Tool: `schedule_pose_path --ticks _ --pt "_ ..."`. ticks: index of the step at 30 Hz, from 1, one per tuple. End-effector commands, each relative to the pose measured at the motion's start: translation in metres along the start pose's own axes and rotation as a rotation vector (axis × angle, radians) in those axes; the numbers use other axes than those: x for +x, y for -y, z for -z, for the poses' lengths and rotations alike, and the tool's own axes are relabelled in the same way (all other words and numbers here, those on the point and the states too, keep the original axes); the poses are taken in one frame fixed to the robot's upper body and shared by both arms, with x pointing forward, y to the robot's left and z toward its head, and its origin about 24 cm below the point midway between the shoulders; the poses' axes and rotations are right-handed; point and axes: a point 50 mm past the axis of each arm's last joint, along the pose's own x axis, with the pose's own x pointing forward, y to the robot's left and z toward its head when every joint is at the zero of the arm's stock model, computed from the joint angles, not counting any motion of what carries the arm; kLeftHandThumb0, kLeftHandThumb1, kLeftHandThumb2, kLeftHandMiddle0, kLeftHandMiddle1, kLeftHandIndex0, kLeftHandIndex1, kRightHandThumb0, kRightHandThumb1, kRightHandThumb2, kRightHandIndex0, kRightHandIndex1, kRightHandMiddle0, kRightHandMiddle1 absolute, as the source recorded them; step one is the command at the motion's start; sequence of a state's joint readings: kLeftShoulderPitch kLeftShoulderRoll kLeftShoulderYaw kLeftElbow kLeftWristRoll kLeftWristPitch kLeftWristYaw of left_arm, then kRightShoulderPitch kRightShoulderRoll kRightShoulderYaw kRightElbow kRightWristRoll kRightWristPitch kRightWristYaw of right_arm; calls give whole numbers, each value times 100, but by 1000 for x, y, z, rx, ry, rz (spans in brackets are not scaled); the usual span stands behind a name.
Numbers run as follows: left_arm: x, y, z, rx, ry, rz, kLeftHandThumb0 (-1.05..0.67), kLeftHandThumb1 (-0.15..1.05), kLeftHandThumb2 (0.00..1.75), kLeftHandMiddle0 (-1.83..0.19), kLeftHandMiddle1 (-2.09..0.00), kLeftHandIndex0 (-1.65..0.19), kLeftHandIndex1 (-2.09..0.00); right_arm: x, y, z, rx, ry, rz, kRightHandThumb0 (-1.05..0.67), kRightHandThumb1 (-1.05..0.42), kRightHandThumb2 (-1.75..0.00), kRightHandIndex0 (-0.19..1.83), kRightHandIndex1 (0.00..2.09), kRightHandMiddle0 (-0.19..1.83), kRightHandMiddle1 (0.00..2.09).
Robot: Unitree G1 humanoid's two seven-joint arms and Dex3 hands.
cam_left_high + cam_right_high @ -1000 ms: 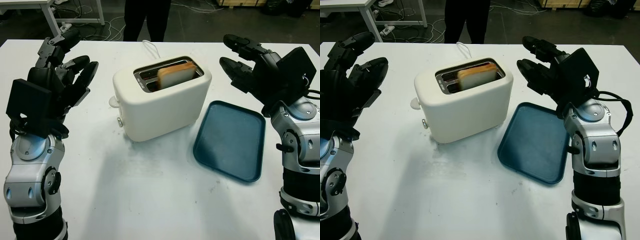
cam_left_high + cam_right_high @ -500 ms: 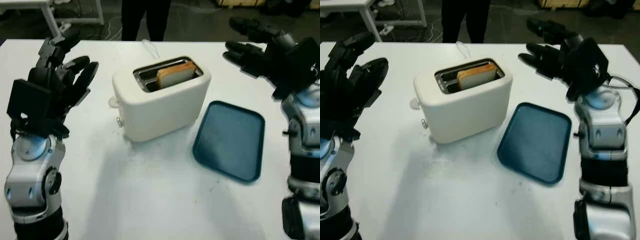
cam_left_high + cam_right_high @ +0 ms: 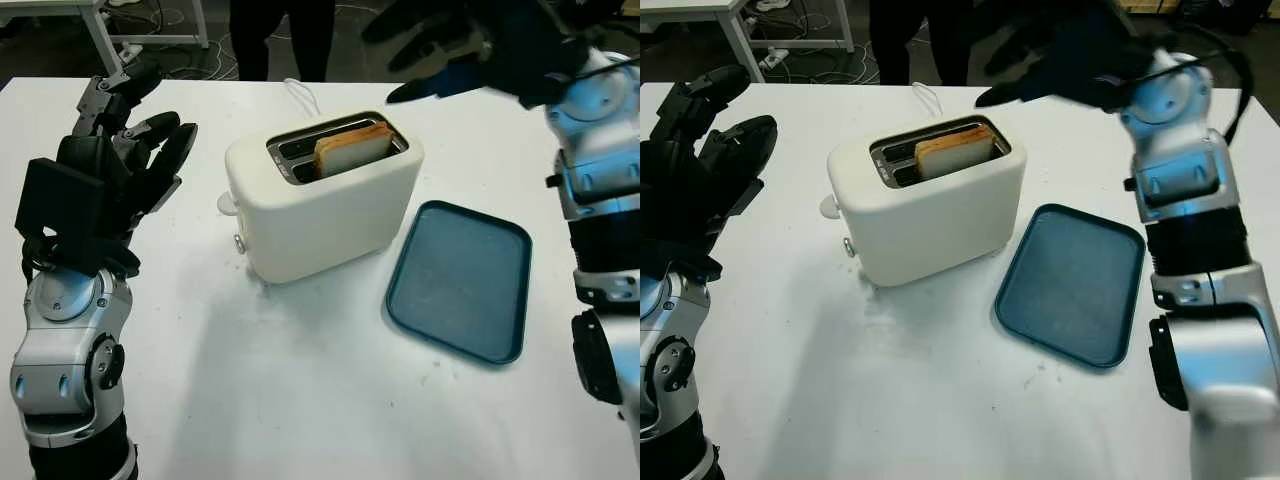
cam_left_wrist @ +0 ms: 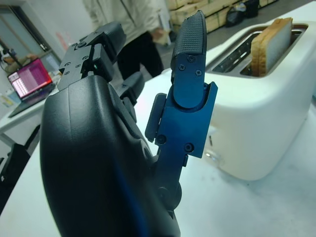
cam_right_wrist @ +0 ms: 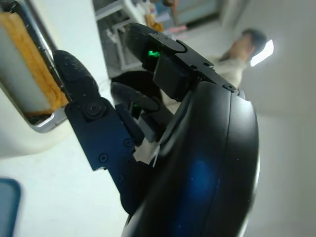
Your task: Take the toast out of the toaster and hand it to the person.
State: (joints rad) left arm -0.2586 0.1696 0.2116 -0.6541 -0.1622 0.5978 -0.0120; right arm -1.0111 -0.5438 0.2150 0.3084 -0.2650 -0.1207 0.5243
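No text, label, brand, number or sign can be read on anything here. The white toaster (image 3: 325, 205) has a small dark marking near its top edge, too small to make out. A laptop screen (image 4: 30, 79) in the left wrist view glows pink, with nothing legible on it.

toaster (image 3: 322, 195): one;
toast (image 3: 352, 148): one slice;
tray (image 3: 462, 280): one;
robot hands: two, left hand (image 3: 125, 140), right hand (image 3: 440, 45);
person (image 3: 272, 35): one
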Motion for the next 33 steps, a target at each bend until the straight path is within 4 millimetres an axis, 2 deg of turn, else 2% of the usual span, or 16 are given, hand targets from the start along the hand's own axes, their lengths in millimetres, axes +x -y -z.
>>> schedule_pose_path --ticks 1,6,9,18,24,33 --pt "-2 0 -1 -1 8 1 -59 92 25 0 -83 -4 -70 5 -3 -5 -70 25 -46 -36 -57 -1 93 45 96 18" --pt "-2 0 0 -15 -1 -13 -60 92 21 0 -84 -3 -70 14 -19 -7 -147 47 -99 -35 -57 0 95 38 98 12" --pt "-3 1 0 -10 0 -11 -59 92 23 0 -83 -3 -69 17 -27 -5 -173 58 -102 -36 -58 -1 93 51 100 8" --pt "-4 0 2 -14 -5 -15 -61 92 21 0 -84 -5 -68 22 -39 1 -218 65 -104 -31 -60 0 81 56 102 6" --pt "-4 0 3 1 -4 -2 -62 92 22 0 -83 -4 -67 22 -44 3 -219 67 -106 -30 -60 0 79 55 102 4" --pt "-4 1 2 -4 -7 -5 -62 92 22 0 -82 -4 -67 25 -44 1 -195 41 -179 -29 -63 -1 91 60 107 6"
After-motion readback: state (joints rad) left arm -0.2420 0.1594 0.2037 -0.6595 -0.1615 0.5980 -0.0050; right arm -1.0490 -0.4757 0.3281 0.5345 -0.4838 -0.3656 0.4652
